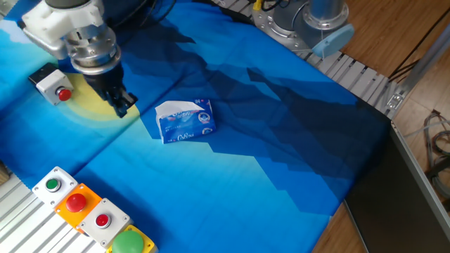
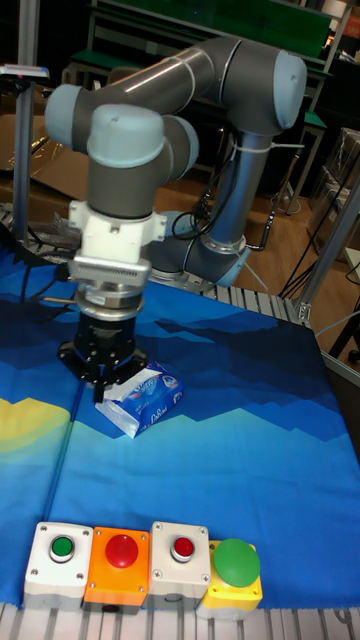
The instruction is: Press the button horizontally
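matt blue cloth (image 1: 267, 147) with creases, glossy plastic-wrapped tissue pack (image 1: 184, 120), smooth grey plastic-housed button (image 1: 53, 84), ribbed metal table edge (image 1: 358, 79), wood floor (image 1: 394, 35)

In the tall fixed view the button is out of frame, and the gripper (image 2: 103, 385) tips are visible in front of the tissue pack (image 2: 143, 398). The other view crops the arm (image 1: 60, 17) at 10 o'clock.
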Controlling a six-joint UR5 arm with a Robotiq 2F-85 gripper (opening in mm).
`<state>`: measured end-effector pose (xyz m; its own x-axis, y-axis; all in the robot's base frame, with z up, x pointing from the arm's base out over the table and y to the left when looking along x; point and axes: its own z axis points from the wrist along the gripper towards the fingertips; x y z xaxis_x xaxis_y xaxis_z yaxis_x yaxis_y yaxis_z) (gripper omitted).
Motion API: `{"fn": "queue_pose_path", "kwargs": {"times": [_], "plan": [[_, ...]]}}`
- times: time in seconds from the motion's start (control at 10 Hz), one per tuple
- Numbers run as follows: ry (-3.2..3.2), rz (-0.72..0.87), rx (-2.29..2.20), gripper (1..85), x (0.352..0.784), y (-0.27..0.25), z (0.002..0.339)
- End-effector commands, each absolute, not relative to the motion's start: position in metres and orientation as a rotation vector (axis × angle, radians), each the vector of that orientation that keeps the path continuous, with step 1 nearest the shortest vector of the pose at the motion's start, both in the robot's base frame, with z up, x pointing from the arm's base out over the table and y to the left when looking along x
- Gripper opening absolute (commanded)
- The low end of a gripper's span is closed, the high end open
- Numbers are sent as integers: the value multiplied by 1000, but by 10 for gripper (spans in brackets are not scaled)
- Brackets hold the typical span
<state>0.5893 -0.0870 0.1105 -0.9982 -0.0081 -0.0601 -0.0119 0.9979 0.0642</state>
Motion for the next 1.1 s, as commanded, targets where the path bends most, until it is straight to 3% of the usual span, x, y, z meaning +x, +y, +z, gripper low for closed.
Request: {"fn": "queue_pose_path", "kwargs": {"times": [0.0, 0.3, 0.7, 0.9, 1.0], "plan": [[3055, 96, 135, 10, 571, -37, 136], [3012, 55, 275, 10, 573, 21, 140], [2978, 16, 285, 10, 591, 10, 140], [2985, 166, 361, 10, 592, 33, 142], [2983, 123, 331, 10, 591, 30, 140]]}}
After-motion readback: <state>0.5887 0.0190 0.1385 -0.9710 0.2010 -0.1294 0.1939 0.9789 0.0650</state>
